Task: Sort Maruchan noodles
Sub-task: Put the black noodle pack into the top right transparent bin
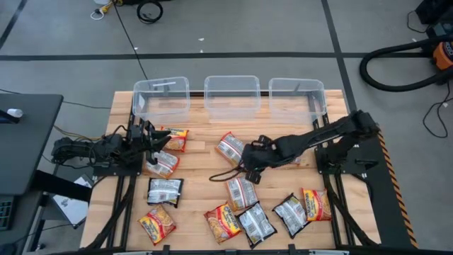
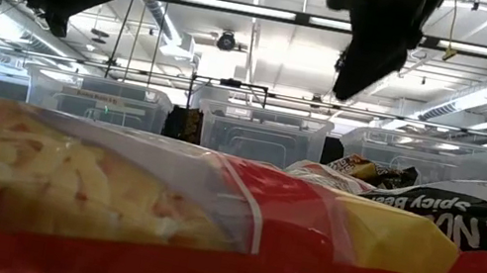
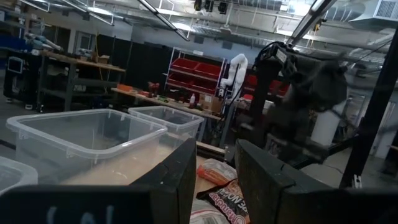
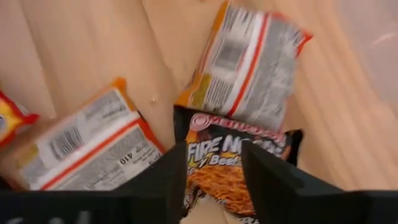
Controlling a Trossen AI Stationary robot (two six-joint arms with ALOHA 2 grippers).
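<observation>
Low view, nearest first: found an orange-yellow packet [image 2: 113, 194] lying right against the lens, with a dark black-and-silver packet [image 2: 470, 222] just behind it to one side. Saw the rest of the Maruchan noodles [image 1: 223, 221] scattered flat over the wooden table [image 1: 198, 170], most along the near edge, a few around mid-table. Placed the right gripper [image 1: 251, 170] over mid-table, raised above the packets. Read its fingers as spread apart, with a dark Fire packet [image 4: 230, 168] lying on the wood below the gap and two orange-edged packets just beside that one. Placed the left gripper [image 1: 152, 142] over the table's left side, above a red-and-silver packet [image 1: 161, 163] and just beside an orange packet [image 1: 175, 138]. Read its fingers likewise as parted, with nothing between them. Farthest off, counted three clear bins [image 1: 231, 93] standing in a row along the far edge.
</observation>
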